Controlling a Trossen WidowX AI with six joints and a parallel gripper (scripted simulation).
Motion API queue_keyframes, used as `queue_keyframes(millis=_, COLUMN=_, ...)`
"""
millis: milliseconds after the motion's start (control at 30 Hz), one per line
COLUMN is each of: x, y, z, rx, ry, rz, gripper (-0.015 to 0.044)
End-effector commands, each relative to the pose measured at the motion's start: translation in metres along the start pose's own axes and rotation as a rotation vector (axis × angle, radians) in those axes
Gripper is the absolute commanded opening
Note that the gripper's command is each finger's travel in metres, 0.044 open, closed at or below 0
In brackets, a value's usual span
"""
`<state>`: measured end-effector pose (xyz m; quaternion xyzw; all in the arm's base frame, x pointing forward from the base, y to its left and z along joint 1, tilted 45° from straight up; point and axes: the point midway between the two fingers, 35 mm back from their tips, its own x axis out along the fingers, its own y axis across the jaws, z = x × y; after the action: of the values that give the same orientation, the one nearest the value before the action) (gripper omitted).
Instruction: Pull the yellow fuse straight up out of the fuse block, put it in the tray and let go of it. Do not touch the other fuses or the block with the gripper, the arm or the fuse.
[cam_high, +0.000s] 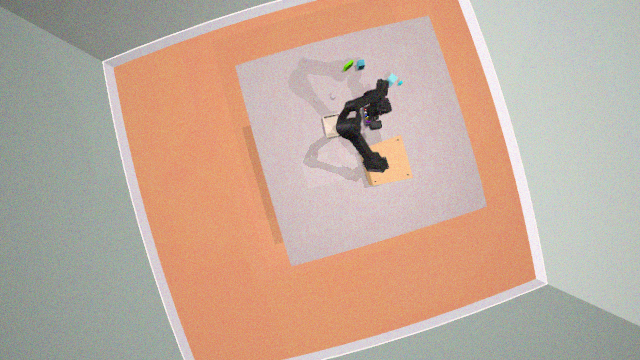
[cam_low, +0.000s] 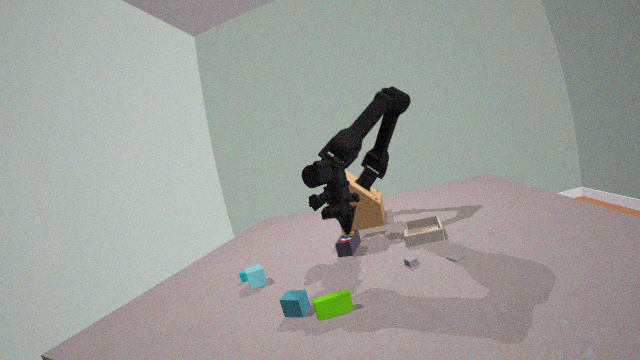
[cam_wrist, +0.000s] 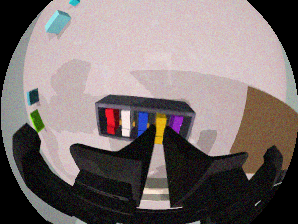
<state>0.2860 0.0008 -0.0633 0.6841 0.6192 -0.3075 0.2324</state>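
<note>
Arm bent over, wrist pointing down.
I see my gripper (cam_wrist: 158, 128) low, fingers clamped on the yellow fuse (cam_wrist: 160, 124), elbow raised high.

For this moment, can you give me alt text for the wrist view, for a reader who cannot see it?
The gripper is shut on the yellow fuse, which sits in the dark fuse block beside red, white, blue and purple fuses. The block stands on a pale grey table top, with small cyan and green blocks at the far left edge.
</note>
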Motion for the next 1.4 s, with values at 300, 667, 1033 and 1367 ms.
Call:
queue_keyframes(millis=300, x=-0.007, y=0.001, z=0.000, rx=-0.003, ry=-0.003, rz=0.000, gripper=0.0000)
queue_keyframes(millis=667, x=-0.013, y=0.001, z=0.000, rx=-0.002, ry=-0.003, rz=0.000, gripper=0.0000)
queue_keyframes(millis=1033, x=-0.018, y=0.001, z=0.000, rx=-0.002, ry=-0.003, rz=0.000, gripper=0.0000)
queue_keyframes(millis=1367, x=-0.023, y=0.000, z=0.000, rx=-0.001, ry=-0.002, rz=0.000, gripper=0.0000)
